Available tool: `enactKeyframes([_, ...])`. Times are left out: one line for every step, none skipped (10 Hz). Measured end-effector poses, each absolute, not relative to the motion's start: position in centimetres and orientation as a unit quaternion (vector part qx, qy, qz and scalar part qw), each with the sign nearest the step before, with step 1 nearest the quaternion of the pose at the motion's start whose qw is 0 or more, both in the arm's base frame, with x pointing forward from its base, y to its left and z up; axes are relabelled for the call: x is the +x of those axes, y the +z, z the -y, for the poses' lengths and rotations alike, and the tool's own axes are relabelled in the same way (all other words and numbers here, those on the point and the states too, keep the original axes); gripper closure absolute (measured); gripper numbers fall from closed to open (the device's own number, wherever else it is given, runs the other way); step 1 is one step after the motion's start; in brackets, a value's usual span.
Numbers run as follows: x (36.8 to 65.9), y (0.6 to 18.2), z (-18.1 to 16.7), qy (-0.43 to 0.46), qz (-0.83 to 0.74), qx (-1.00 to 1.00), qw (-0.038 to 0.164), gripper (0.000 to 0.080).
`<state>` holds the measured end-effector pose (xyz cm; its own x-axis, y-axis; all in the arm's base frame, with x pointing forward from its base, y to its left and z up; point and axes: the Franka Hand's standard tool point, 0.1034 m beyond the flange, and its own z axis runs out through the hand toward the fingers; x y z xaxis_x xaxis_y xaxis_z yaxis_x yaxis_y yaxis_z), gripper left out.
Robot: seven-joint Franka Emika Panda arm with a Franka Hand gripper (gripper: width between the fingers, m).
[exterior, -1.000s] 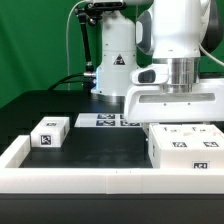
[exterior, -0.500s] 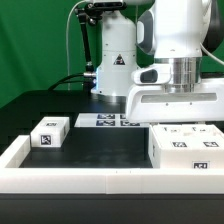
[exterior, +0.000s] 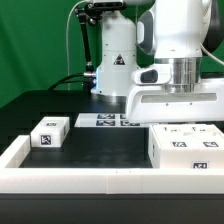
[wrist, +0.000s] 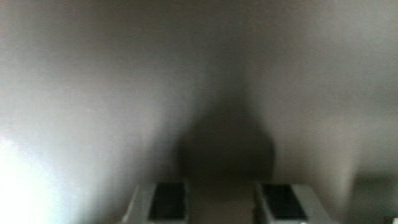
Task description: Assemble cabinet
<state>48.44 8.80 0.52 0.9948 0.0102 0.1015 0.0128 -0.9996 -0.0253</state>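
The cabinet (exterior: 185, 150), a large white box with square tags, lies at the exterior view's right. My gripper (exterior: 180, 120) is right behind it, its white hand low on the box's far side and its fingertips hidden behind the box. The wrist view is blurred and very close to a pale surface. There my gripper (wrist: 222, 205) shows two dark pads (wrist: 166, 200) a short way apart with a dim grey strip between them, closed on a wall of the cabinet. A small white tagged block (exterior: 50, 131) lies at the left, apart from the gripper.
The marker board (exterior: 105, 120) lies flat at the back middle. A long low white rail (exterior: 90, 178) edges the black table at the front and left. The arm's white base (exterior: 115, 60) stands behind the marker board.
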Motion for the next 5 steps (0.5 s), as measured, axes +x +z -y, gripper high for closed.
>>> enactKeyframes([48.4, 0.5, -8.8, -0.051, 0.006, -0.999, 0.013, 0.0629])
enactKeyframes([48.4, 0.5, -8.8, -0.051, 0.006, -0.999, 0.013, 0.0629])
enactKeyframes([48.4, 0.6, -8.8, -0.049, 0.008, -0.999, 0.013, 0.0629])
enactKeyframes([48.3, 1.4, -8.7, -0.042, 0.014, -0.999, 0.012, 0.0629])
enactKeyframes([48.4, 2.4, -8.7, -0.042, 0.017, -0.999, 0.012, 0.0629])
